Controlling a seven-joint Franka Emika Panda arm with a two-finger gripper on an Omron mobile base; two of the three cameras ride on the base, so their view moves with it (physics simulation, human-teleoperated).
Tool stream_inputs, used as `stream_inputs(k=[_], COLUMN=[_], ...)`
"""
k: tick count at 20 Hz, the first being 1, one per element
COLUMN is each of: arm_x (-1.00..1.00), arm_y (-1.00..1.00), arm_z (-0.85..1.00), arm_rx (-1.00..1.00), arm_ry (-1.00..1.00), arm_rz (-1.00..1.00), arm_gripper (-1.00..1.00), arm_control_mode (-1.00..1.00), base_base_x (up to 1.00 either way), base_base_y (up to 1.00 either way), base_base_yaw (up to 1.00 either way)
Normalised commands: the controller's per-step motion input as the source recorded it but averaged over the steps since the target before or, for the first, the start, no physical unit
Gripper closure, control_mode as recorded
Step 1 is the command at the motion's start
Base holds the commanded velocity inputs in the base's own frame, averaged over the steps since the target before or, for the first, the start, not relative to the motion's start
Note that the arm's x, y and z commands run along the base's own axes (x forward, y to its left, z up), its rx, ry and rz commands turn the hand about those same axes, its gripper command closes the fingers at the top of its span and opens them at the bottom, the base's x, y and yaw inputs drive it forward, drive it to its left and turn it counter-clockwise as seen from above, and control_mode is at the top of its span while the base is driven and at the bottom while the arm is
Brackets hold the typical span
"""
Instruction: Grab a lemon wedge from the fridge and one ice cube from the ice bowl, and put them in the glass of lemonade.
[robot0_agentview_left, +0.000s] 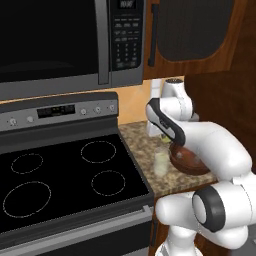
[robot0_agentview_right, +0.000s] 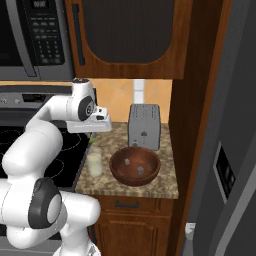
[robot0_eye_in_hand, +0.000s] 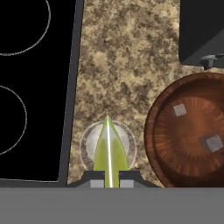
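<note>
toaster (robot0_agentview_right: 144, 126) on granite counter (robot0_agentview_right: 160, 185), black stovetop (robot0_agentview_left: 60, 175), microwave (robot0_agentview_left: 65, 42)

speckled granite counter (robot0_agentview_right: 165, 182) | black stove (robot0_agentview_left: 60, 185) | microwave (robot0_agentview_left: 55, 45) above | wood cabinets (robot0_agentview_right: 125, 35) | toaster (robot0_agentview_right: 144, 126)

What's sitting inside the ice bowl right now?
Two ice cubes lie apart on the floor of the ice bowl. In the hand view, the bowl's near edge is cut off.

Counter (robot0_eye_in_hand: 127, 57) bare behind glass of lemonade (robot0_eye_in_hand: 108, 146); ice bowl (robot0_eye_in_hand: 191, 133) close beside, toaster (robot0_eye_in_hand: 202, 30) beyond.
</note>
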Motion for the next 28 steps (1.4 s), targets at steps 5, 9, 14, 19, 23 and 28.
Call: stream_inputs(k=[5,9,14,19,23,28], arm_x=[0.0,0.0,0.0,0.0,0.05,0.07], arm_y=[0.0,0.0,0.0,0.0,0.0,0.0], arm_z=[-0.2,0.0,-0.1,-0.09,-0.12,-0.16], arm_rx=[0.04,0.0,0.0,0.0,0.0,0.0], arm_ry=[-0.13,-0.05,0.0,0.0,0.0,0.0], arm_rz=[0.0,0.0,0.0,0.0,0.0,0.0], arm_gripper=[1.0,1.0,1.0,1.0,1.0,1.0], arm_control_mode=[-1.0,-1.0,-1.0,-1.0,-1.0,-1.0], base_base_x=[0.0,0.0,0.0,0.0,0.0,0.0], base_base_y=[0.0,0.0,0.0,0.0,0.0,0.0], base_base_yaw=[0.0,0.0,0.0,0.0,0.0,0.0])
